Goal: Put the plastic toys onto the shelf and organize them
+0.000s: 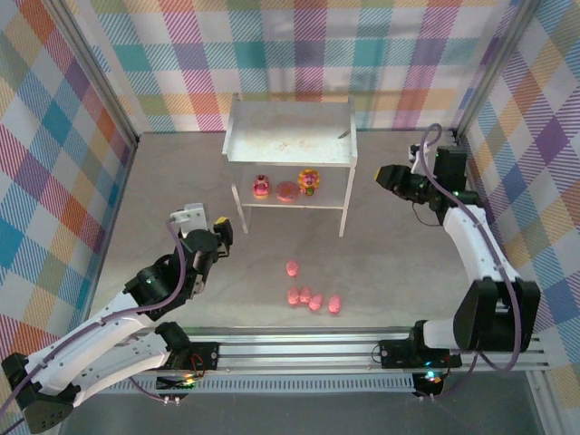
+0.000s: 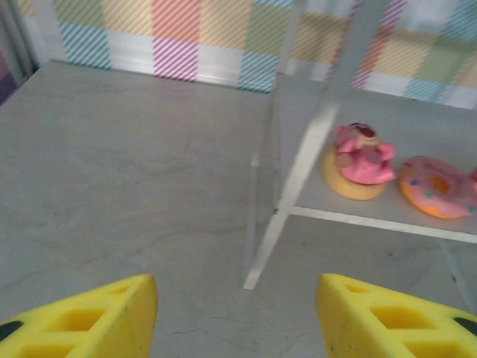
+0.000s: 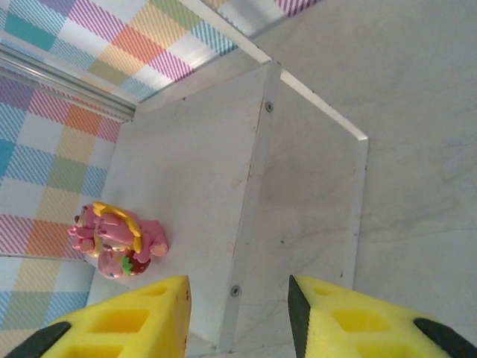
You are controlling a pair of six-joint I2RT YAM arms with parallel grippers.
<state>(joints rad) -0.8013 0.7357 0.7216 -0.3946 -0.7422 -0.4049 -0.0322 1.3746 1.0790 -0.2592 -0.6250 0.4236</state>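
Tabletop [image 1: 181,172], right arm [image 1: 476,237] outstretched beside shelf [image 1: 290,127]

The place is a robotics lab test cell rather than a lived-in room: a bare grey tabletop [image 1: 181,190] is boxed in by pastel checked wall panels [image 1: 54,136] on aluminium posts [image 1: 101,86], with white robot arms [image 1: 118,326] bolted to a metal rail [image 1: 299,349]. Ahead of the left gripper [image 2: 237,298] and its yellow foam fingers [image 2: 89,317], the grey surface runs to a checked panel. Up and left of the right gripper [image 3: 238,298], the same pattern backs a small white shelf [image 3: 186,186].
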